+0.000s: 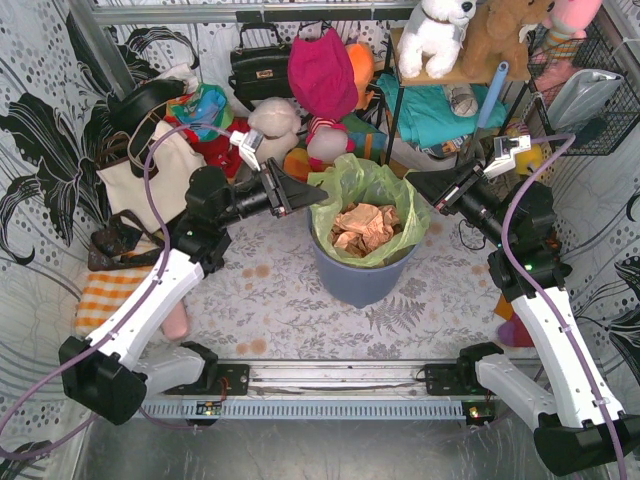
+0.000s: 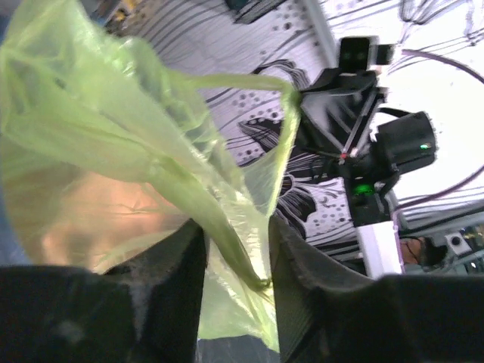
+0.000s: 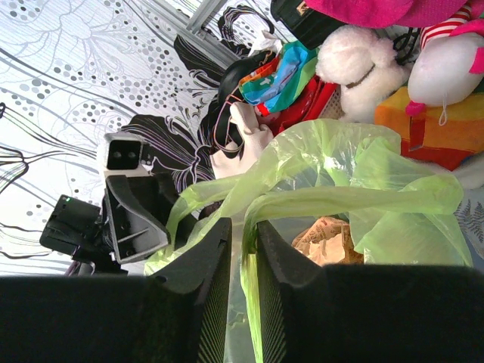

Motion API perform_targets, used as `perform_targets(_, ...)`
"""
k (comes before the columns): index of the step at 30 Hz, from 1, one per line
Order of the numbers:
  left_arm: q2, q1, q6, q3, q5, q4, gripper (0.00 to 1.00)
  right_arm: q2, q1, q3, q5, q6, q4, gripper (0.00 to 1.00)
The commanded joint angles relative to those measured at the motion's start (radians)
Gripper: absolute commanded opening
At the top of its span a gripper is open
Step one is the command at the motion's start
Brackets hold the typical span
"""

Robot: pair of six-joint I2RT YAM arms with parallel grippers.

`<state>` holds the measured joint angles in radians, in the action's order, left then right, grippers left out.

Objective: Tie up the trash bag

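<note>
The right claw is pinching a stretched strip of the thin, translucent light-green plastic trash bag; its two dark fingers are standing nearly together, with the film running up out of the narrow slot between them. How much plastic is sitting deeper in the slot is being hidden by the fingers themselves.

The left claw is standing about half spread, with a twisted band of the same film lying in the gap and touching one finger. Whether it is actually gripping the film I cannot tell, as the near part of this view is blurring into dark shapes.

From above, both claws are meeting the bag's raised rim from opposite sides, left and right. The bag is sitting in the round blue-grey plastic bin on the patterned worktop. Its lower part is being hidden by the bin wall. Crumpled tan paper is showing in its open mouth.
</note>
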<state>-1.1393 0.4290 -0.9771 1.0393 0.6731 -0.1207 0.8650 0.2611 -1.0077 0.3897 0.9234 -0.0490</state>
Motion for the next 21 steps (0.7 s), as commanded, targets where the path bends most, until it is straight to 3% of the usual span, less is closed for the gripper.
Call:
perform_targets(1,-0.023,-0.008,-0.123,-0.012,0.049,-0.315,0.42,-0.008,-0.001,-0.011,0.005,0.0,-0.03,0.2)
perform_targets(11,-0.042,-0.007,-0.114,0.054,0.075,-0.334,0.26,-0.01,-0.001,-0.004,-0.003,-0.002,-0.044,0.09)
perform_targets(14,-0.053,-0.008,-0.105,0.064,0.076,-0.328,0.21,0.004,-0.002,0.001,0.004,0.005,-0.066,0.14)
perform_targets(15,-0.057,-0.008,-0.104,0.061,0.074,-0.327,0.21,0.01,-0.001,0.0,0.008,0.007,-0.072,0.21)
perform_targets(18,-0.07,-0.008,-0.103,0.048,0.065,-0.321,0.33,0.024,-0.002,0.002,0.014,0.012,-0.074,0.23)
perform_targets(21,-0.086,-0.008,-0.104,0.043,0.066,-0.322,0.36,0.032,-0.002,0.009,0.012,0.017,-0.079,0.27)
